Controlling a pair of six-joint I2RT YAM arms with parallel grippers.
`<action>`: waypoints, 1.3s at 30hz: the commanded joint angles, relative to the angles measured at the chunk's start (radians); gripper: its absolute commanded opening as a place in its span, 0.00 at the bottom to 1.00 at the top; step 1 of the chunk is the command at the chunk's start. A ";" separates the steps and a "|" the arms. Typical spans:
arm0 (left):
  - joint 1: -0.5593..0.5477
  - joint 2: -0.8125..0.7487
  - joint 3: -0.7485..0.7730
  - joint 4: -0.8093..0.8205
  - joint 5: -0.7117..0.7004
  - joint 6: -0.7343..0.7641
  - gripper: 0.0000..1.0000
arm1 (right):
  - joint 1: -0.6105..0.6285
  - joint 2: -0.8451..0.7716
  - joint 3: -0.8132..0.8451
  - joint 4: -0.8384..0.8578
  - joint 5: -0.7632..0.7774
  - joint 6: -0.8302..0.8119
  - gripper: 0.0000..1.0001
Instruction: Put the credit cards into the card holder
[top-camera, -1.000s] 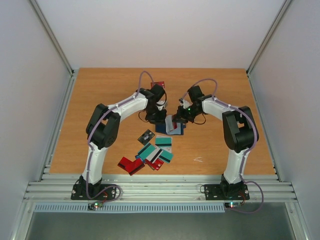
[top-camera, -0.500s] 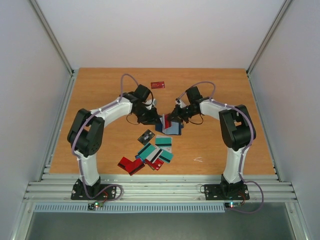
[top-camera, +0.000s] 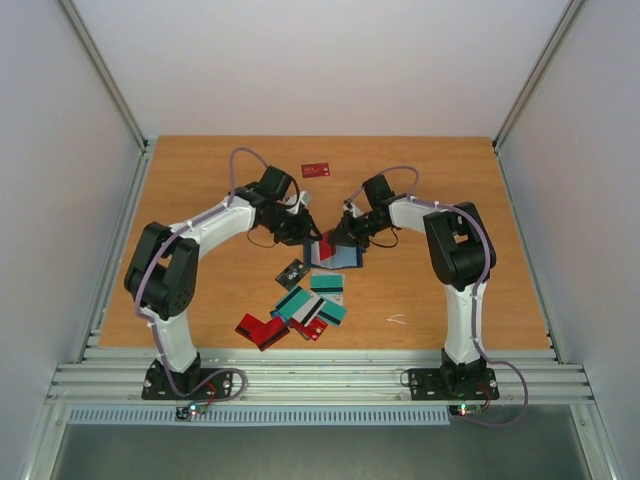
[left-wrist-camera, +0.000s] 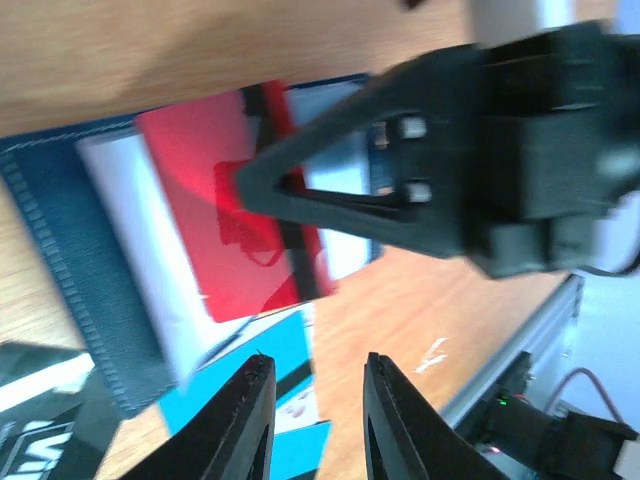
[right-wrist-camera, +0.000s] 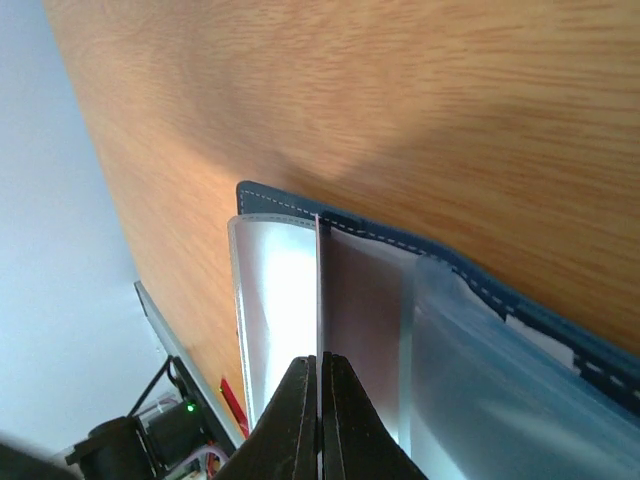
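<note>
The right pincer (right-wrist-camera: 318, 370) is pinching the dark navy folding card holder (top-camera: 345, 260) open; the spread, empty left pincer (left-wrist-camera: 315, 365) is probably needing a teal plastic card (top-camera: 327, 283).

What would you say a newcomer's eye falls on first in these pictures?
Both arms meet over the open navy card holder at mid-table: the right fingers are shut on a thin clear leaf of it, a red card lies on it, and the left fingers hang open beside. Nearer the bases lies a bright heap of loose cards, and a lone red card sits toward the far edge.
</note>
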 joint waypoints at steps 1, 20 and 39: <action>-0.003 -0.009 0.004 0.153 0.139 -0.037 0.27 | 0.008 0.019 0.046 -0.024 -0.005 -0.004 0.01; 0.002 0.205 -0.018 0.348 0.244 -0.197 0.27 | -0.020 -0.018 0.028 -0.006 -0.033 0.002 0.01; 0.043 0.236 -0.044 0.442 0.307 -0.175 0.46 | -0.080 -0.098 -0.075 0.105 -0.131 0.047 0.01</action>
